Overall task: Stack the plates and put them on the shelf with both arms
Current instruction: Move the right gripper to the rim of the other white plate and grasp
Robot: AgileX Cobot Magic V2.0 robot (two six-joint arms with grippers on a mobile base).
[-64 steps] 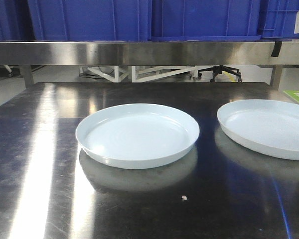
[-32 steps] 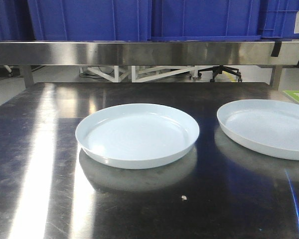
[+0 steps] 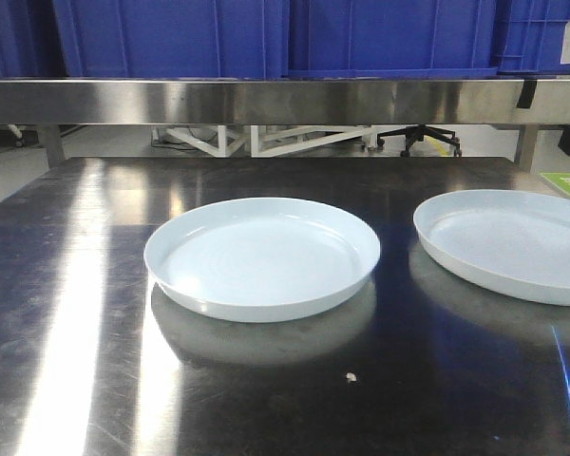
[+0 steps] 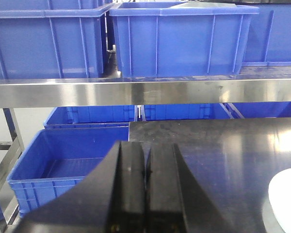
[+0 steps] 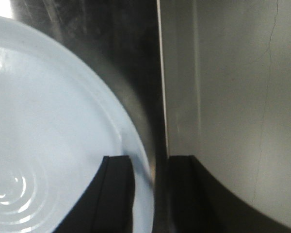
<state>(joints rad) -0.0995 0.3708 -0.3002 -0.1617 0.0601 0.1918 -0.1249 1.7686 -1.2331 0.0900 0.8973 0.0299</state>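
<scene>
Left gripper (image 4: 145, 165) is squeezed closed on nothing, pointing at the shelf (image 4: 136, 92) and its blue crates (image 4: 179, 39). Right gripper (image 5: 150, 161) is spread apart, with its fingers straddling the rim of a plate (image 5: 48, 111) right by the steel tabletop (image 5: 136, 48) edge. From the front, the middle plate (image 3: 262, 256) and right-hand plate (image 3: 513, 242) lie flat, apart and unstacked, below the shelf rail.

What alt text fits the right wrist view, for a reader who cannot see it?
The right gripper straddles the rim of a pale bluish-white plate, one dark finger inside, one outside, not closed. The plate sits near the edge of the dark tabletop, with grey floor beyond.
</scene>
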